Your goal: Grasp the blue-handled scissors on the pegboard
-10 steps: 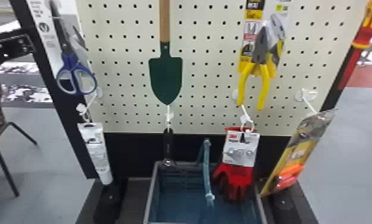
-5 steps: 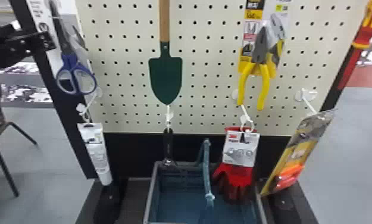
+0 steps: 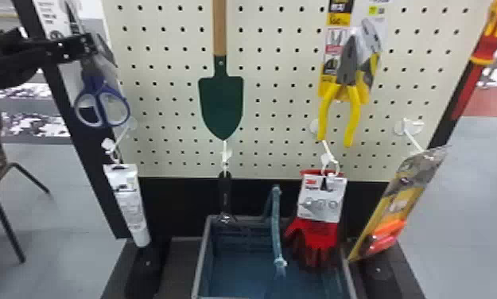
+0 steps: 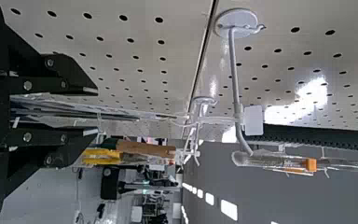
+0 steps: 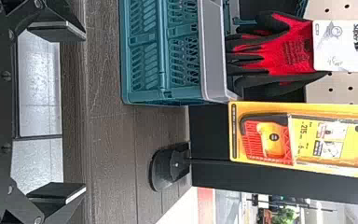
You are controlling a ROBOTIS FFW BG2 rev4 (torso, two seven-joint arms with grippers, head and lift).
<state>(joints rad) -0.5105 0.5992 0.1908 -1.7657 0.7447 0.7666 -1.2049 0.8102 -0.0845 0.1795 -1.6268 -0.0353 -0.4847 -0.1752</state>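
Note:
The blue-handled scissors [image 3: 101, 105] hang in a clear pack at the pegboard's [image 3: 283, 103] upper left, handles down. My left gripper [image 3: 85, 43] comes in from the left at the height of the blades, above the handles. In the left wrist view the pack [image 4: 135, 115] shows edge-on, running between the two fingers of my left gripper [image 4: 95, 112], which are closing on either side of it. My right gripper [image 5: 84, 109] is low down, open and holding nothing, over the dark base beside the teal basket [image 5: 163, 51].
On the board hang a green trowel [image 3: 220, 99], yellow pliers [image 3: 348, 79], red gloves [image 3: 313, 238], a white tube [image 3: 128, 202] and a yellow pack [image 3: 398, 202]. A black post [image 3: 80, 159] runs just behind the scissors. The basket's rim [image 3: 201, 254] sits below.
My left arm has moved right from the view's left edge, and its fingers now reach the scissors' pack. Nothing else has shifted.

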